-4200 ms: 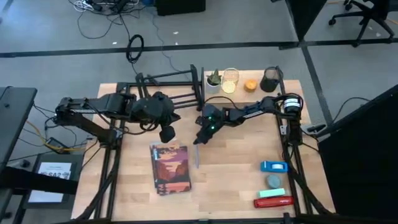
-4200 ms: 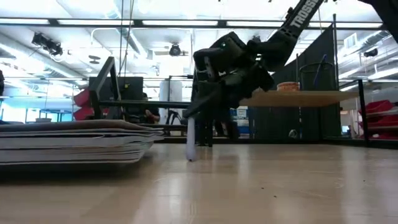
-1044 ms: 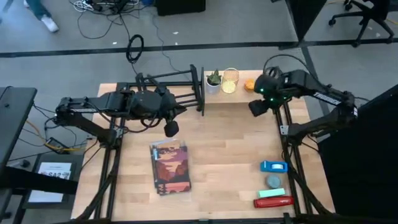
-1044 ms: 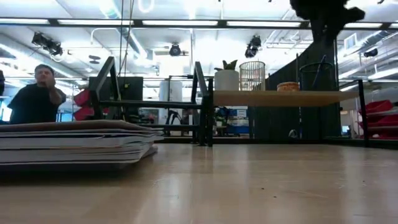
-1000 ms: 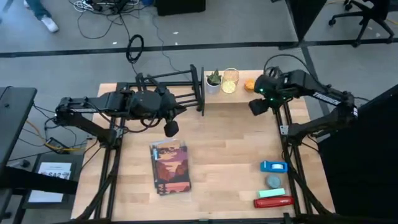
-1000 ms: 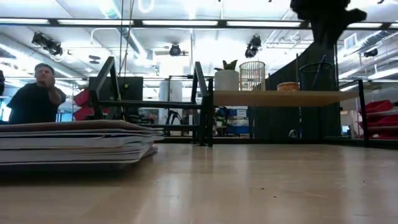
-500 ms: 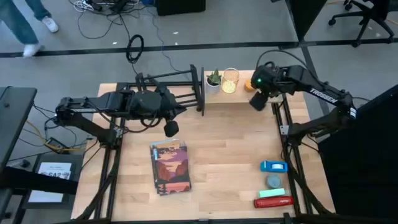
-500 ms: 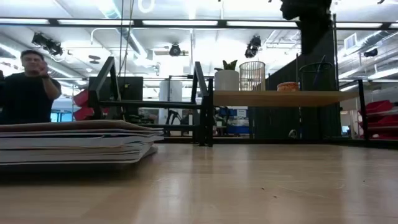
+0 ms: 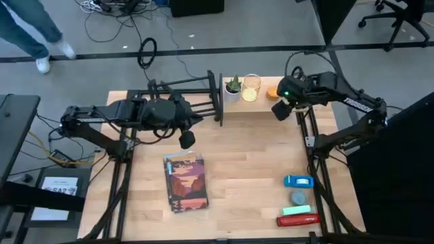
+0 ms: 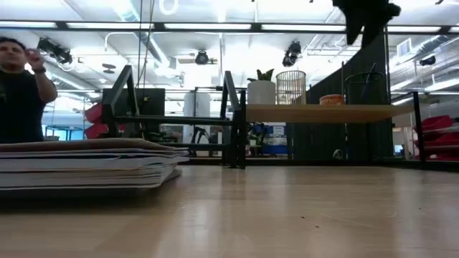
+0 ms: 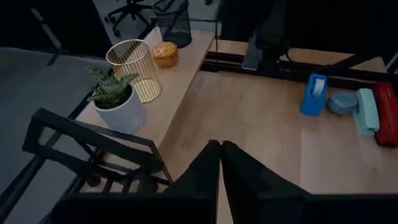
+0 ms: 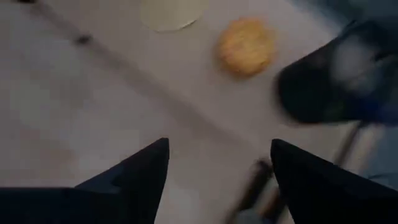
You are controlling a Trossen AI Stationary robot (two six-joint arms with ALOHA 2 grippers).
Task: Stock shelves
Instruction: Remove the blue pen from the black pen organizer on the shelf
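The right gripper (image 9: 279, 112), fingers apart and now empty, has left the table centre for the pale wooden plank shelf (image 9: 261, 103) at the far edge; the pen seems stocked.

You have open surface (image 9: 251, 163) through the middle, between the stack of books (image 9: 185, 183) toward the front left and the row of small items along the front right edge: tape dispenser (image 9: 298, 181), grey disc (image 9: 298, 196), pale block (image 9: 296, 211) and red stapler (image 9: 298, 220). At the back, the wooden shelf (image 9: 261, 103) carries a potted plant (image 9: 232, 87), wire cup (image 9: 251, 87), orange puck (image 9: 272, 92) and dark mesh cup (image 11: 173, 20); free plank lies in front of them. The black rack (image 9: 186, 95) stands just beside the shelf, its upright end between them. The right gripper (image 9: 281, 112) hangs spread above the shelf's right part; the left gripper (image 9: 186, 140), closed, hovers in front of the rack.
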